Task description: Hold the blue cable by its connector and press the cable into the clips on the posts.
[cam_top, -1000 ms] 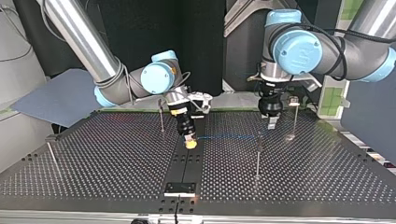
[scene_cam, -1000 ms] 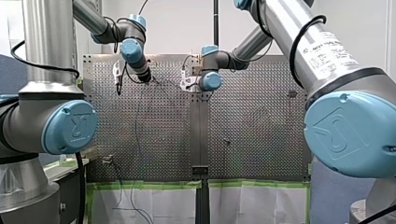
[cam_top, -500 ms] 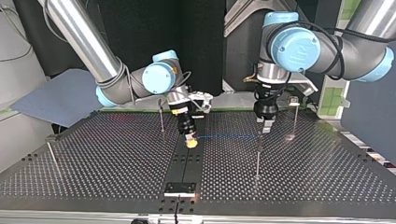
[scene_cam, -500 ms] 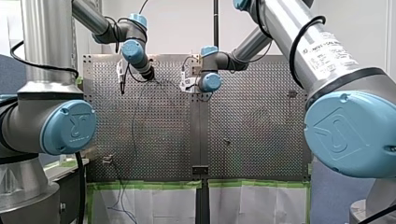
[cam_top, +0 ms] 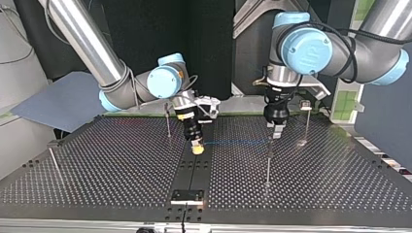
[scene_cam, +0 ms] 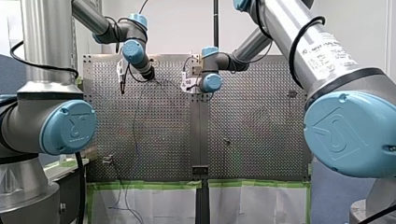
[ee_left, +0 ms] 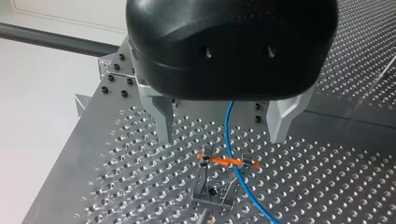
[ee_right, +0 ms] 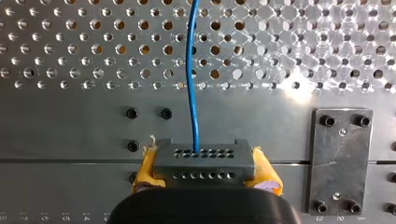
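My right gripper point(ee_right: 204, 176) is shut on the grey connector point(ee_right: 203, 158), yellow pads point(ee_right: 145, 169) on both its sides. The blue cable point(ee_right: 191, 70) leaves the connector straight ahead. In the top view this gripper point(cam_top: 197, 148) hovers low over the table's middle strip, and the cable point(cam_top: 233, 142) stretches level to my left gripper point(cam_top: 276, 131). My left gripper point(ee_left: 224, 133) is open, its metal fingers point(ee_left: 161, 116) wide apart. The cable point(ee_left: 229, 140) passes loose between them and down past an orange clip point(ee_left: 224, 162) on a post point(cam_top: 268, 160) right below.
More thin posts stand around the perforated table point(cam_top: 121, 170): one point(cam_top: 167, 119) beside my right gripper, one point(cam_top: 306, 119) behind my left gripper, one point(cam_top: 53, 162) at the top view's left. A bolted plate point(ee_right: 340, 158) lies beside the connector. Cable slack point(scene_cam: 134, 116) hangs over the front view's near edge.
My left gripper has moved toward the top view's left and now stands over the post with the orange clip. My right gripper has shifted slightly, still holding the connector.
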Robot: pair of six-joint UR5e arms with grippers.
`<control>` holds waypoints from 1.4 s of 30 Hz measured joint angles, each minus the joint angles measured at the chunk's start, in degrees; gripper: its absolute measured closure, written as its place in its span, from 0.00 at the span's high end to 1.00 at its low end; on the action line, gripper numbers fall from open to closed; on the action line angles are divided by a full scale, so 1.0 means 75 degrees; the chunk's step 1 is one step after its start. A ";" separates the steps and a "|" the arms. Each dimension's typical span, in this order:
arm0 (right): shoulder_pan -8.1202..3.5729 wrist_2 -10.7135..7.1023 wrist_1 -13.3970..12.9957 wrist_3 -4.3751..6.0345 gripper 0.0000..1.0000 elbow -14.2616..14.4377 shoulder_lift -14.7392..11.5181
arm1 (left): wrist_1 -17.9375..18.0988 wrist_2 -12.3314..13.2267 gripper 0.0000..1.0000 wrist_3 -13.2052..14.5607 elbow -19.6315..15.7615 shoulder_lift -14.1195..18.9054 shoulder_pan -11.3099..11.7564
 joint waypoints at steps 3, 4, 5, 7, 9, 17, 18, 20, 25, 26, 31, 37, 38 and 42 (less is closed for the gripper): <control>-0.0013 -0.0001 0.0004 0.0003 0.00 0.0000 -0.0001 | 0.0001 -0.0002 1.00 0.0019 0.0000 0.0002 -0.0027; -0.0018 -0.0003 0.0005 0.0006 0.00 0.0000 -0.0001 | 0.0004 -0.0002 1.00 0.0033 0.0000 0.0002 -0.0041; -0.0020 -0.0005 0.0005 0.0008 0.00 0.0000 -0.0002 | 0.0012 -0.0003 1.00 0.0058 0.0000 0.0002 -0.0059; -0.0026 -0.0008 0.0012 0.0012 0.00 -0.0001 -0.0001 | 0.0072 -0.0007 1.00 0.0155 0.0000 0.0000 -0.0119; -0.0030 -0.0007 0.0014 0.0013 0.00 -0.0001 -0.0001 | 0.0153 -0.0034 1.00 0.0255 0.0000 0.0000 -0.0181; -0.0087 0.0073 0.0038 0.0014 0.00 -0.0002 -0.0005 | 0.0655 -0.0357 1.00 0.0500 0.0003 -0.0146 -0.0513; -0.0096 0.0077 0.0037 0.0014 0.00 -0.0002 -0.0006 | 0.0714 -0.0371 1.00 0.0505 0.0004 -0.0197 -0.0552; -0.0115 0.0080 0.0034 0.0015 0.00 -0.0002 -0.0003 | 0.0839 -0.0395 1.00 0.0507 0.0006 -0.0330 -0.0636; -0.0161 0.0084 0.0022 0.0015 0.00 -0.0002 -0.0002 | 0.1151 -0.0521 1.00 0.0477 0.0009 -0.0658 -0.0780; -0.0165 0.0085 0.0018 0.0015 0.00 -0.0002 -0.0001 | 0.1211 -0.0546 1.00 0.0458 0.0009 -0.0692 -0.0796; -0.0172 0.0076 0.0009 0.0016 0.00 -0.0002 -0.0002 | 0.1485 -0.0726 1.00 0.0350 0.0009 -0.0791 -0.0867; -0.0166 0.0062 0.0007 0.0016 0.00 -0.0002 0.0001 | 0.1566 -0.0842 1.00 0.0376 0.0023 -0.1082 -0.0932; -0.0163 0.0061 0.0007 0.0015 0.00 -0.0002 0.0001 | 0.1577 -0.0875 1.00 0.0402 0.0045 -0.1139 -0.0946; -0.0149 0.0060 0.0007 0.0016 0.00 -0.0002 0.0003 | 0.1600 -0.1094 1.00 0.0593 0.0245 -0.1368 -0.1008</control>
